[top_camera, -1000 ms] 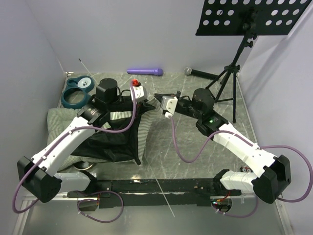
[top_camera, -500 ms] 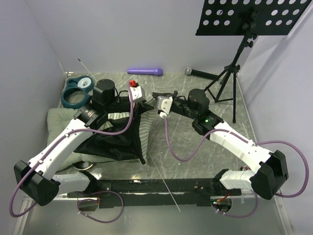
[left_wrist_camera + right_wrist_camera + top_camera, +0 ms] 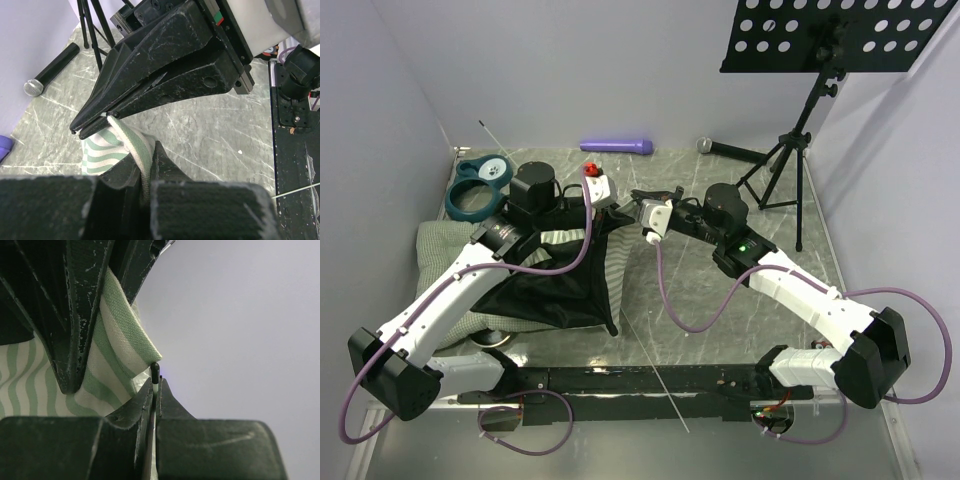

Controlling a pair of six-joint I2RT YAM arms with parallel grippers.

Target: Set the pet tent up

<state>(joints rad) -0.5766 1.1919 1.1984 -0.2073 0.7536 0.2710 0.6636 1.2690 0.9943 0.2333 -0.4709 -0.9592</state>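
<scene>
The pet tent [image 3: 582,268] lies collapsed at the left, black lining up, with green-and-white stripes along its right edge. My left gripper [image 3: 616,213] is shut on a striped corner of the tent [image 3: 131,145]. My right gripper [image 3: 636,207] meets it tip to tip and is shut on a thin white pole [image 3: 660,375]. In the right wrist view the pole's black tip [image 3: 155,371] pokes out between the closed fingers, right beside the striped fabric [image 3: 120,335]. The right gripper's fingers [image 3: 165,75] fill the left wrist view.
A green-checked cushion [image 3: 438,243] lies under the tent at the left. Teal rings [image 3: 475,196] sit at the back left. A purple cylinder [image 3: 617,146] and a microphone [image 3: 728,150] lie by the back wall. A music stand's tripod [image 3: 790,165] stands at the back right.
My right gripper has moved left with the pole and closed up on the left gripper; the near end of the pole over the front rail swung right. In the last half second almost nothing moved.
</scene>
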